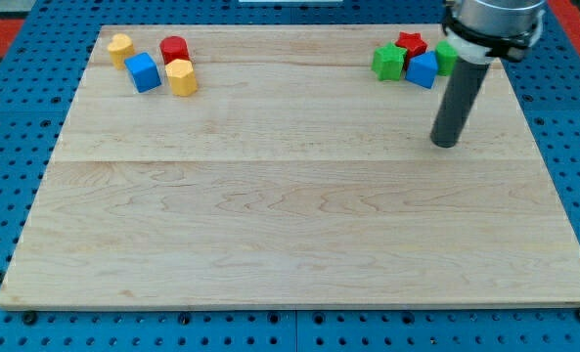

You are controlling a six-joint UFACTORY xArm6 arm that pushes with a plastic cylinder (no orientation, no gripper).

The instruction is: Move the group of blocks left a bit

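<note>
Pale wood made up the surface, a board lying on a blue perforated base, and its nearer half toward the view's bottom carried nothing but grain. The arm bore no claw, only a dark rod, so nothing was held; my tip rested on the wood at the view's right, past the middle of the board. Just beyond it, toward the view's top, sat a tight cluster: a blue block nearest my tip, a green star-like block touching it on the view's left, a red star-like block behind those two, and a second green block partly hidden by the rod. My tip stood apart from all four, below and slightly right of them. Far across at the view's top left lay another group: a blue cube, a yellow block, a red block and a smaller yellow block.
</note>
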